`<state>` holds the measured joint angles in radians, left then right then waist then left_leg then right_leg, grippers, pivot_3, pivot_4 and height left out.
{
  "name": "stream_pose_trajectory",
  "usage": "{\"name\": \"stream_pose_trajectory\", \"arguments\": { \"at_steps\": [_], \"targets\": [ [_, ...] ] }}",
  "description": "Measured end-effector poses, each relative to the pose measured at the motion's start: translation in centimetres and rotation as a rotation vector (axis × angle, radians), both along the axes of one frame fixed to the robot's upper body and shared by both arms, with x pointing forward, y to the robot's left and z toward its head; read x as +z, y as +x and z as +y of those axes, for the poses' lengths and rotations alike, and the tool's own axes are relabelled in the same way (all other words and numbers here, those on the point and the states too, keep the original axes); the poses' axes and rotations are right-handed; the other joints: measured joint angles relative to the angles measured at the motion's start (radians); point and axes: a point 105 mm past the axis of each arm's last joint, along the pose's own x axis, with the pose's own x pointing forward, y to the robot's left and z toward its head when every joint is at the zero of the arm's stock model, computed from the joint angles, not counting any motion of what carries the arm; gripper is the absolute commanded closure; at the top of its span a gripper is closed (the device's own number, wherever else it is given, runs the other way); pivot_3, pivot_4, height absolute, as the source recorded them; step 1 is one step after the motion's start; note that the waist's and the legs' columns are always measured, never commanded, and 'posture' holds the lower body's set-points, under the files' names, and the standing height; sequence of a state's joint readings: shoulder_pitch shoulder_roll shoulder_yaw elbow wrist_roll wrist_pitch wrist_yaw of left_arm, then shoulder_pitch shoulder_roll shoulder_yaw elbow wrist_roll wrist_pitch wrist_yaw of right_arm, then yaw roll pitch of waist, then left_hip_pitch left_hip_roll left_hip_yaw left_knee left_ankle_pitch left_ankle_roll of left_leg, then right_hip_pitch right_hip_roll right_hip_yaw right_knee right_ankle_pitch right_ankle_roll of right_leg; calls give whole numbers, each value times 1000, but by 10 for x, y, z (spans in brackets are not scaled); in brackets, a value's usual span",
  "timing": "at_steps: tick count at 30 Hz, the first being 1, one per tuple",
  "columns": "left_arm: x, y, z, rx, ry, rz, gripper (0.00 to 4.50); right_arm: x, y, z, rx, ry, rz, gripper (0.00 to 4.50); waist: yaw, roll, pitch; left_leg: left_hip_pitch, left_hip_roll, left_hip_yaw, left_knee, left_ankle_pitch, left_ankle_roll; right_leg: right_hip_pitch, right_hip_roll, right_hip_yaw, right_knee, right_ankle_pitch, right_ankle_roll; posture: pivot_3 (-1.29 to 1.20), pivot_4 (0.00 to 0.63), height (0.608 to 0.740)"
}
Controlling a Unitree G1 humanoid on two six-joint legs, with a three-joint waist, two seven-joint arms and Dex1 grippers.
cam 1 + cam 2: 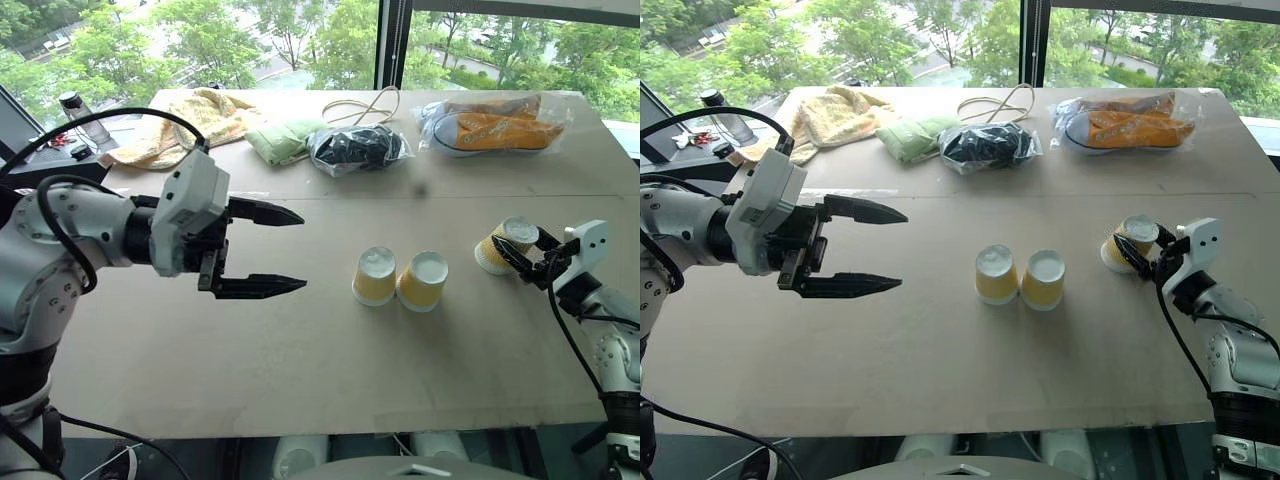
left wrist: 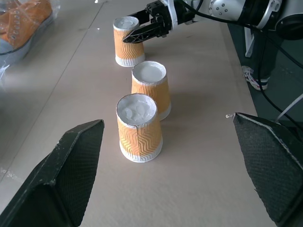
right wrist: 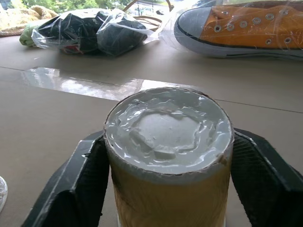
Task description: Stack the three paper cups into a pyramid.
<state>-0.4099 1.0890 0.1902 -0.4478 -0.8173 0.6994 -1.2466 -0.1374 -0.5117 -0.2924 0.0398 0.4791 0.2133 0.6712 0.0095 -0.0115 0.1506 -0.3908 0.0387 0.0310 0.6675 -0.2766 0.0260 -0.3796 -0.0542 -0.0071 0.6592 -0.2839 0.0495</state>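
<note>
Two yellow ribbed paper cups [image 1: 375,277] [image 1: 423,281] stand upside down, side by side, mid-table. The third paper cup [image 1: 503,245] stands upside down further right, with my right gripper [image 1: 524,256] shut on its sides; in the right wrist view that cup [image 3: 169,156] sits between both fingers [image 3: 75,189]. My left gripper [image 1: 290,250] hangs open above the table, well left of the pair, pointing toward them with nothing between its fingers. In the left wrist view the three cups [image 2: 139,127] [image 2: 150,88] [image 2: 128,41] line up, the farthest held by the right gripper [image 2: 142,33].
Along the far edge lie a yellow towel [image 1: 195,120], a green cloth [image 1: 280,138], a bagged black item [image 1: 358,148], a cord [image 1: 365,106] and a bagged orange sneaker [image 1: 495,125]. A bottle [image 1: 82,115] stands at the far left. The table's right edge [image 1: 630,190] is near the held cup.
</note>
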Motion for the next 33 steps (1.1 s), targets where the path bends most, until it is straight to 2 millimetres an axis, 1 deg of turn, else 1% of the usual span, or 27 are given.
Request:
{"name": "stream_pose_trajectory", "arguments": {
  "at_steps": [5,7,9,11,12,14,17,18,20,24,27,31,33],
  "targets": [
    [-4,-2,2,-5,7,24,0,3,2,2,3,-37,-31,2522,0,0,0,0,0,0,0,0,0,-1,0,0,0,0,0,0,150,740],
    [-7,-3,3,-5,10,39,0,6,2,9,28,-59,-49,2522,-2,0,0,0,0,0,0,0,0,-1,0,0,1,0,0,0,150,740],
    [-12,-4,5,-1,20,58,0,22,3,25,80,-55,-99,2522,-9,1,1,0,0,1,0,0,0,-1,0,1,1,0,0,0,150,740],
    [-13,-5,5,-4,20,63,0,45,1,42,150,-27,-155,2522,-13,1,1,0,1,1,0,0,0,-2,0,1,2,0,0,0,150,740],
    [-12,-6,5,-8,18,64,0,61,-4,57,222,-3,-187,2522,-16,1,1,0,1,0,0,0,0,-2,0,1,2,0,0,0,150,740],
    [-12,-8,5,-12,15,63,0,80,-15,83,356,16,-197,2522,-17,1,1,-1,1,0,0,0,0,-2,0,0,2,0,0,0,150,740],
    [-14,-9,7,-12,15,70,0,93,-31,111,521,0,-169,2522,-17,1,1,-1,2,0,-1,0,0,-2,0,0,1,0,0,0,150,740],
    [-15,-10,7,-14,15,75,0,94,-37,120,577,-16,-147,2522,-16,1,1,-2,2,-1,0,0,0,-2,0,0,1,0,0,0,150,740],
    [-15,-10,7,-14,15,75,0,91,-45,131,655,-37,-102,2522,-13,1,1,-2,1,-1,0,0,0,-2,0,0,1,0,0,0,150,740],
    [-16,-10,8,-10,15,73,0,85,-54,152,753,-105,-46,2522,-15,1,1,-2,1,-1,0,0,0,-3,0,0,1,0,0,0,150,740],
    [-16,-11,7,-7,17,72,0,82,-55,158,772,-140,-34,2522,-16,0,1,-3,1,-1,0,0,0,-4,0,0,1,0,0,0,150,740],
    [-18,-11,7,-2,18,75,0,78,-56,158,783,-182,-25,2522,-16,0,1,-4,1,-1,0,0,0,-5,0,0,1,0,0,0,150,740],
    [-20,-11,7,6,22,76,0,78,-56,157,787,-211,-44,1482,-17,0,1,-4,1,-1,0,0,0,-5,0,0,1,0,0,0,150,740]
  ]
}}
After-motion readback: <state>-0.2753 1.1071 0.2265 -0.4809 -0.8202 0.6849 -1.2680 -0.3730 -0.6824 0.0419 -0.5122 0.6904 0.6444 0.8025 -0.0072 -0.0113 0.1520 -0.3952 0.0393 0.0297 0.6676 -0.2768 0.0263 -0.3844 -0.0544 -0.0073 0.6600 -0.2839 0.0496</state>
